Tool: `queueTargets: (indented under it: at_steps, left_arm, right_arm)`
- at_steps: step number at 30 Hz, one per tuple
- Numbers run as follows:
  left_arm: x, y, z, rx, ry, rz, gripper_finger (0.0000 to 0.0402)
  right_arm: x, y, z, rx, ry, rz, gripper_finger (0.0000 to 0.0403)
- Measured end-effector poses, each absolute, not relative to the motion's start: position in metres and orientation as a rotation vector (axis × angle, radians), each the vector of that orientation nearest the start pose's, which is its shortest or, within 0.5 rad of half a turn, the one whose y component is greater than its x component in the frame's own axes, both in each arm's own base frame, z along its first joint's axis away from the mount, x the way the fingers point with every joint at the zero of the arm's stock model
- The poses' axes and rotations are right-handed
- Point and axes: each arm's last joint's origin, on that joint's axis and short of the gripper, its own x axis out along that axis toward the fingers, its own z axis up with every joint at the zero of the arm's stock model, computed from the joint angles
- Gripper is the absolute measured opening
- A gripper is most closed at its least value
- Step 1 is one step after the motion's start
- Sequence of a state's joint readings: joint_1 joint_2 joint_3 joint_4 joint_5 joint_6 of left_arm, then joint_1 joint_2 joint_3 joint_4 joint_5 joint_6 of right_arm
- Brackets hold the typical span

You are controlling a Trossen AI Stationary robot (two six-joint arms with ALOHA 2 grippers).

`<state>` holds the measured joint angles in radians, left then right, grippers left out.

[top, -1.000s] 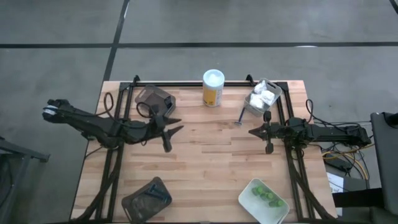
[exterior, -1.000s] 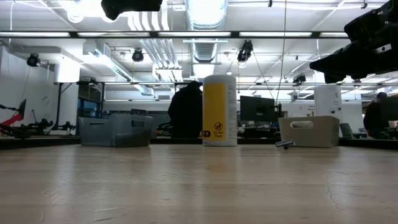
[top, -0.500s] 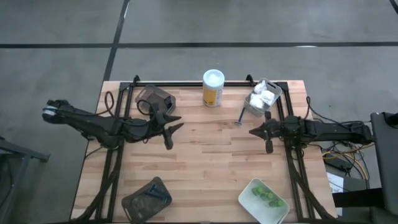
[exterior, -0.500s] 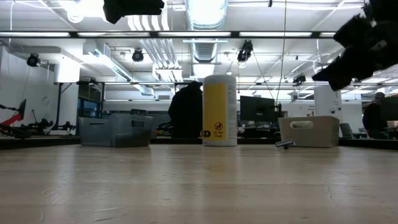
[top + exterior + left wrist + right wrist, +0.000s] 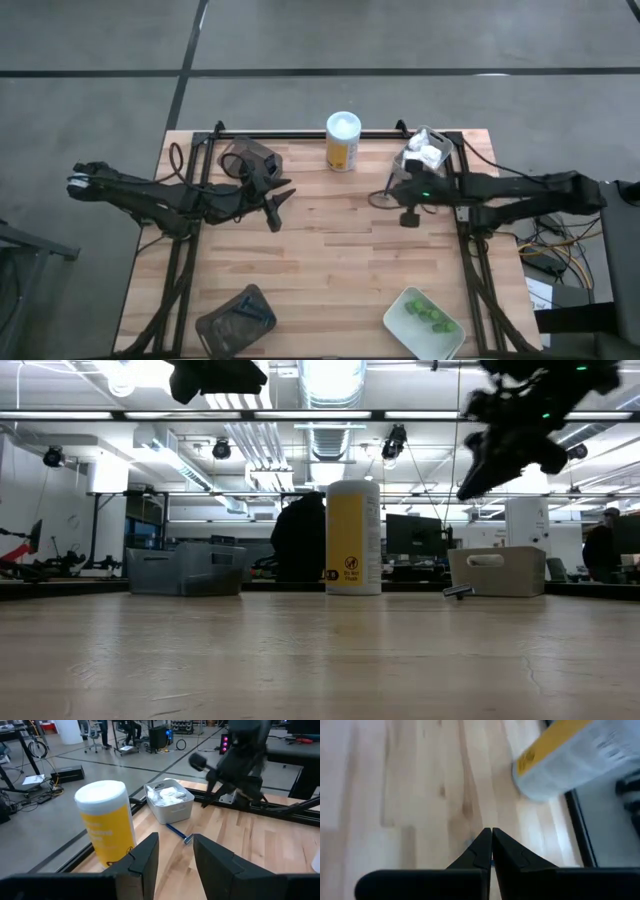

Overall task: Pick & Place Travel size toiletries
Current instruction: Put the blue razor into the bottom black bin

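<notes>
Swinging in from the table's right edge over the last second, my right gripper now hangs above the thin dark-handled razor, which lies on the wooden table just beside the pale white-grey tray of white packets near the far right corner; I judge a razor pick is next. Its fingers are pressed together, holding nothing. My left gripper waits left of centre, fingers narrowly parted and empty, facing the yellow white-capped cylindrical bottle at the far edge.
</notes>
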<state>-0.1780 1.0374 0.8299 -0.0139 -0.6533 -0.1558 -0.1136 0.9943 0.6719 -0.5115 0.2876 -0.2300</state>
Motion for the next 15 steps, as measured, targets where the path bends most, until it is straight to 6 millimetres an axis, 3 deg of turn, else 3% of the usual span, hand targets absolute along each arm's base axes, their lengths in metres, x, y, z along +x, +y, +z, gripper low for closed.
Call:
queueTargets:
  at_steps: [3, 6, 9, 15]
  left_arm:
    - [0.226, -0.023, 0.319, -0.062, 0.168, 0.487, 0.0128]
    - [0.226, -0.023, 0.319, -0.062, 0.168, 0.487, 0.0128]
    - [0.226, -0.023, 0.319, -0.062, 0.168, 0.487, 0.0128]
    - [0.226, -0.023, 0.319, -0.063, 0.168, 0.483, 0.0128]
  right_arm:
    - [0.207, -0.041, 0.228, -0.41, 1.084, -0.193, 0.0008]
    - [0.221, -0.049, 0.221, -0.572, 1.23, 0.036, 0.0008]
    - [0.235, -0.056, 0.213, -0.641, 1.251, 0.192, 0.0008]
    - [0.259, -0.073, 0.197, -0.682, 1.289, 0.261, 0.0008]
